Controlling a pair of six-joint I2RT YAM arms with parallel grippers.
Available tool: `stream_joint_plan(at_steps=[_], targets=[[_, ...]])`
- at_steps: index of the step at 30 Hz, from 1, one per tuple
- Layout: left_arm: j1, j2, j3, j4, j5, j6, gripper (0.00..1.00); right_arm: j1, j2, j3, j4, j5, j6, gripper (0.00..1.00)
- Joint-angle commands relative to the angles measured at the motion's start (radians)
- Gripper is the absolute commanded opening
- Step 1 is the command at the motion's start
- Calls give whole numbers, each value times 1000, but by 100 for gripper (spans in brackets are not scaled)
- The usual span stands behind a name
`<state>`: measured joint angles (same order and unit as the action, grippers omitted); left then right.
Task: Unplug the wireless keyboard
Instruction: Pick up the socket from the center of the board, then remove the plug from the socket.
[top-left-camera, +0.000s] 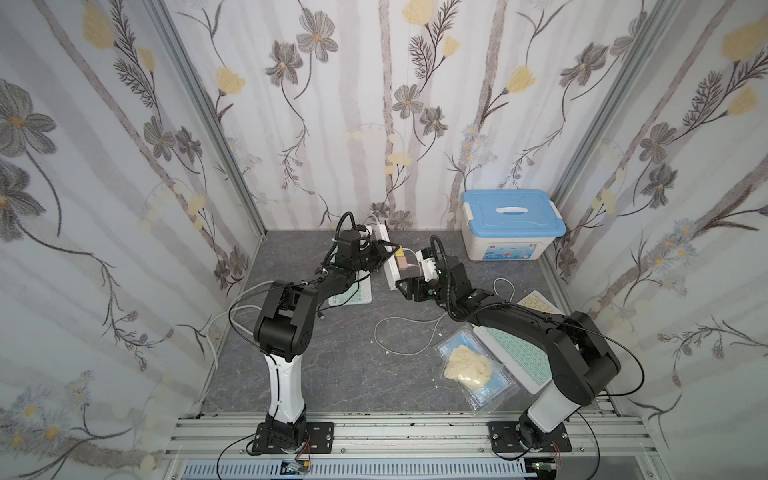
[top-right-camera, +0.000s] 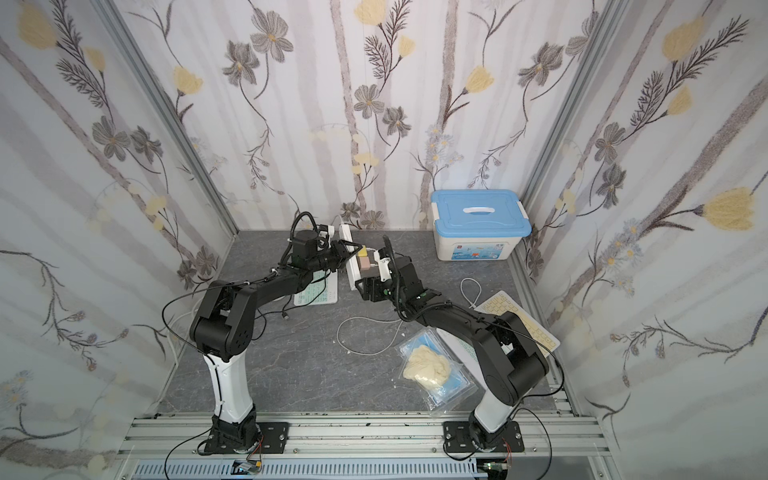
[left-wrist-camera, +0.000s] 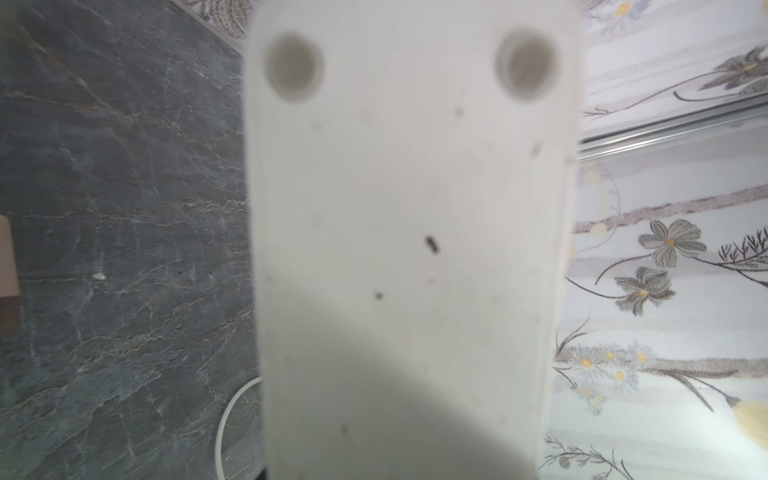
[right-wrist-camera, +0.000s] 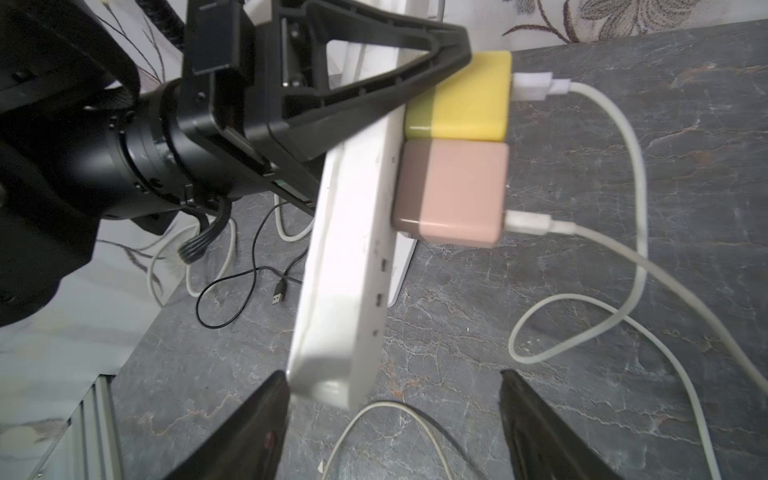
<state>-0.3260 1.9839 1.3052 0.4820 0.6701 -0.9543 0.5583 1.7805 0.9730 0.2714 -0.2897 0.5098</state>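
Top views, left arm: my left gripper is clamped across the white plastic power strip, which is tipped on its long edge above the grey marbled tabletop.
Top views, plugs: a yellow cube adapter and a pink cube adapter sit in the strip, touching each other.
Top views, keyboards: a white keyboard with mint-green keys lies under my left forearm. A second green-keyed keyboard and a cream keyboard with yellow keys lie by my right arm. I cannot trace which one the cables feed.
Left wrist: the strip's blank back fills the middle of the frame. No fingers show here.
Right wrist: my right gripper is spread wide and holds nothing, with the strip's near end just beside one finger. A thin white cable leaves the pink adapter, and another leaves the yellow one.
Step in hand: as I read it, the strip is braced and the pulling hand has not yet taken a plug.
Next move: I would first settle which cable belongs to the keyboard. Then I would bring the right jaws up to that plug, close on its body and draw it straight off the socket face while the left arm holds firm.
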Motion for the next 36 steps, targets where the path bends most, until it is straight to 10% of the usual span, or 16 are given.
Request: stream_joint_plan(at_steps=[1, 36], targets=[[8, -28, 14, 31, 137, 55, 1, -70, -49, -77, 177, -197, 89, 81], [46, -65, 77, -97, 389, 145, 0, -200, -51, -60, 180, -498, 9, 78]])
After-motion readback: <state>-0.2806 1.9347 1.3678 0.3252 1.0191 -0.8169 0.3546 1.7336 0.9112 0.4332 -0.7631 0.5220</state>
